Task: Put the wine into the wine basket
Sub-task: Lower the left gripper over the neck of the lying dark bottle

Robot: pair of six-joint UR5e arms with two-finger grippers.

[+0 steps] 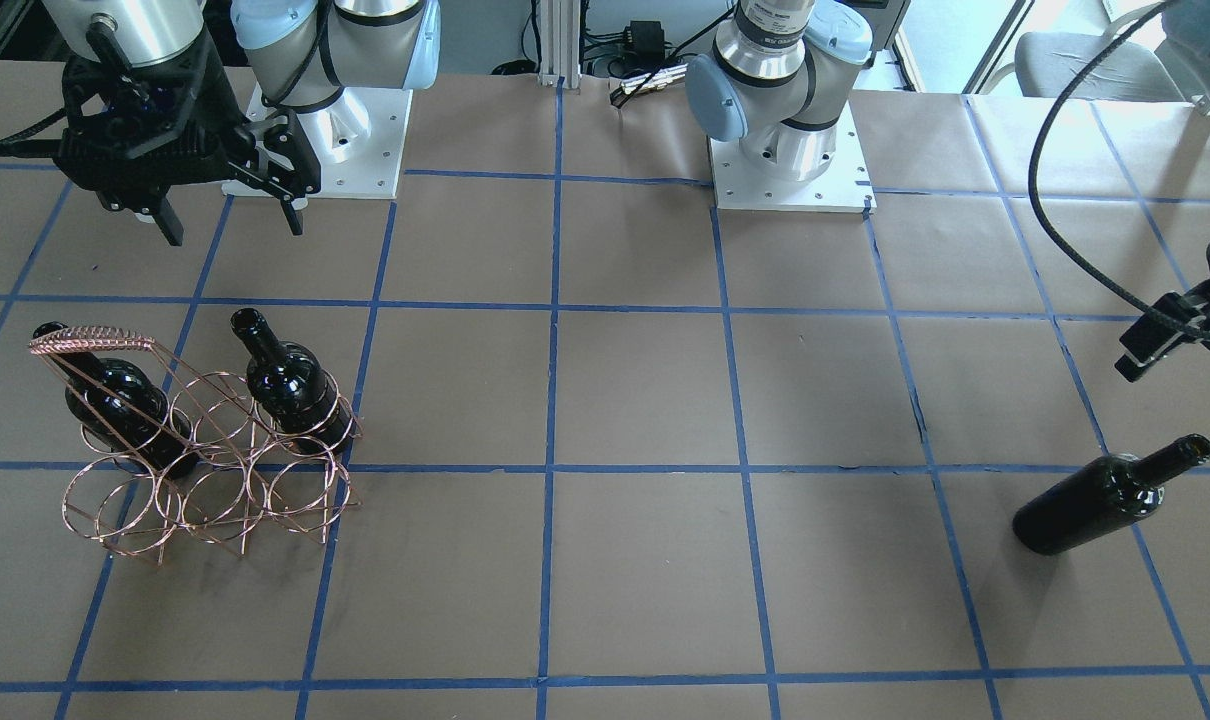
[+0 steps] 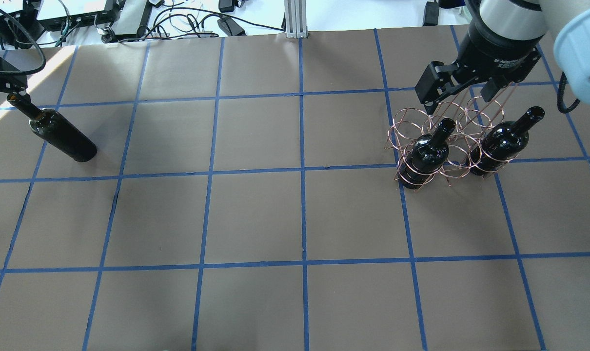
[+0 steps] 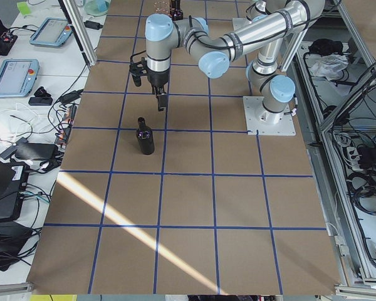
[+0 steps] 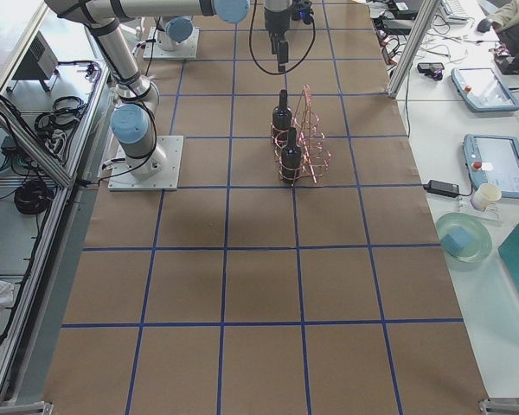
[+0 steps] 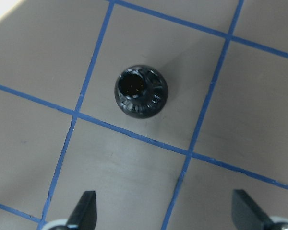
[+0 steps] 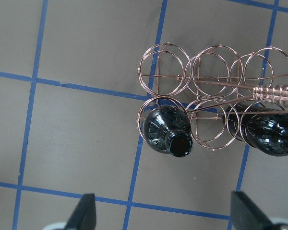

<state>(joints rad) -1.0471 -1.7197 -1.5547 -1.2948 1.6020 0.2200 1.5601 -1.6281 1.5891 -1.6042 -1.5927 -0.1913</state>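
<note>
Apart, below left claw: wine

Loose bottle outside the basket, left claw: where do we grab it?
The bottle stands upright, mouth up, so grip its neck just under the lip, coming straight down; the neck is its narrowest part. The left claw is open above it but offset, so centre it first.

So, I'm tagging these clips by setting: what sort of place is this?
Most likely a robotics lab: robot arms bolted to a paper-covered table gridded with blue tape, with teach pendants and cabling alongside.
</note>
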